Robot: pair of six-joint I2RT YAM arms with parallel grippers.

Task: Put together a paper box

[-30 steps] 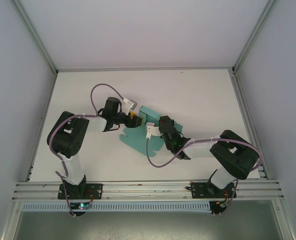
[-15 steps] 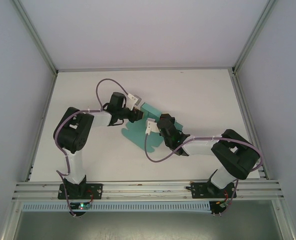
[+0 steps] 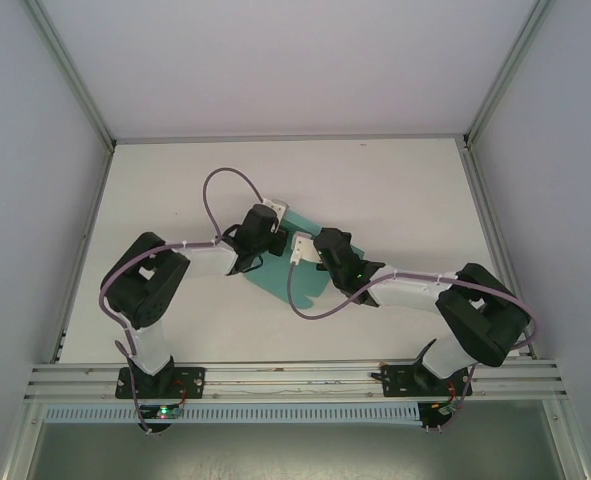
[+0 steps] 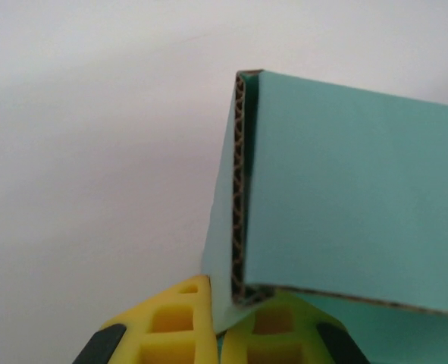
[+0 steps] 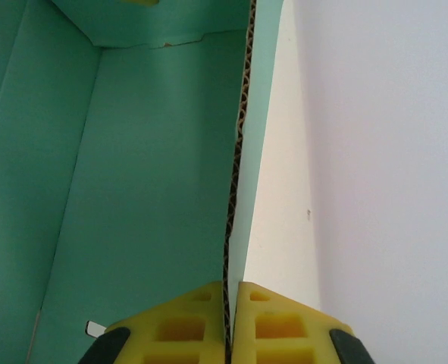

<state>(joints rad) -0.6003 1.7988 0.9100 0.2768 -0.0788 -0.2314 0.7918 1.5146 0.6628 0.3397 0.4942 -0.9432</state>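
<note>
Paper box (image 3: pixel 303 282): teal corrugated card, partly folded, lying mid-table (image 3: pixel 405 190) between the two arms. Right gripper (image 5: pixel 233 322): yellow fingers (image 5: pixel 284 330) clamped on fluted edge of upright wall, box interior (image 5: pixel 133 189) to their left. Left gripper (image 4: pixel 222 315): closed on lower corner of raised flap (image 4: pixel 345 189). Beyond flap, white table surface.

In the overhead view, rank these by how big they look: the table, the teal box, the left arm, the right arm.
1. table
2. left arm and right arm, too alike to rank
3. paper box, partly hidden under the arms
</note>
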